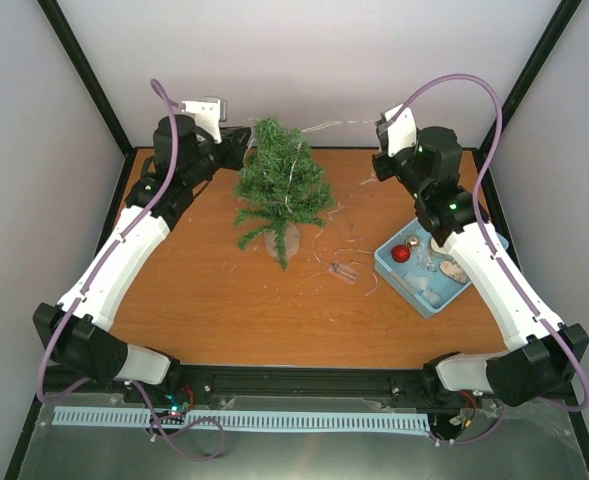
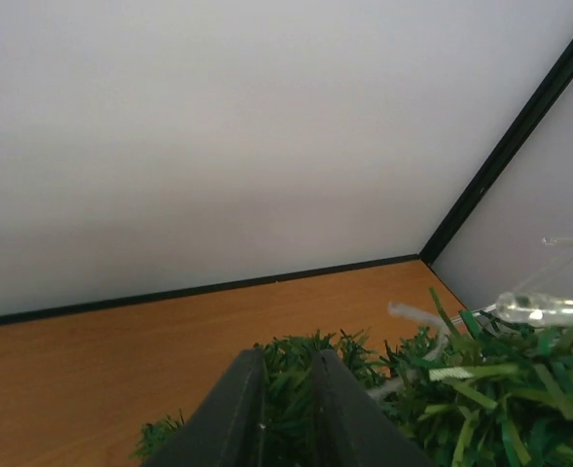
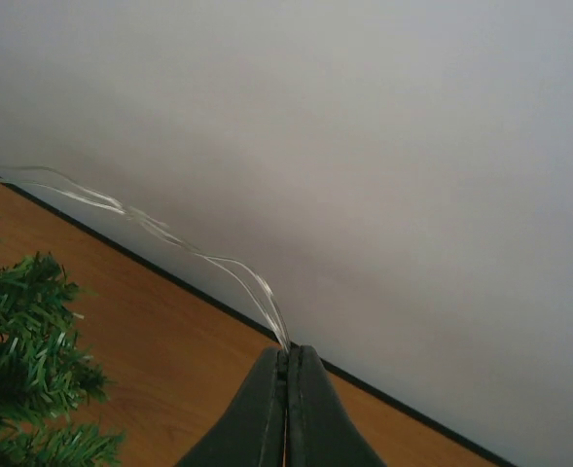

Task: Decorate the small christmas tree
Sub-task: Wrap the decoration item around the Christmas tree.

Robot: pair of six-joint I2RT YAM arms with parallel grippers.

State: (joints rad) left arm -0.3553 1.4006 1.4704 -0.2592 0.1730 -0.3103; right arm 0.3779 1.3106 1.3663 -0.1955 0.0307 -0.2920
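Left pincer (image 2: pixel 288 362): at the upper left side of the tree. Its two dark fingers (image 2: pixel 242 409) stand a narrow gap apart with green needles in the gap. I cannot tell whether they pinch the needles or are loose.
Right pincer (image 3: pixel 288 352): clenched on a thin clear wire that comes out at its tip, held high near the back wall, right of the tree.
Table (image 1: pixel 224 290): orange-brown wood with pale walls on three sides.
Small christmas tree (image 1: pixel 279 185): upright at the back of the table, left of centre, between the two pincers, on a pale base.
Tray (image 1: pixel 388 266): light blue, on the right side of the table, partly under the right arm, with small ornaments in it.
Light wire (image 3: pixel 169 233): runs from the right pincer to the treetop. More of it lies loose on the table between tree and tray.
Red ball (image 1: pixel 401 254): inside the tray.
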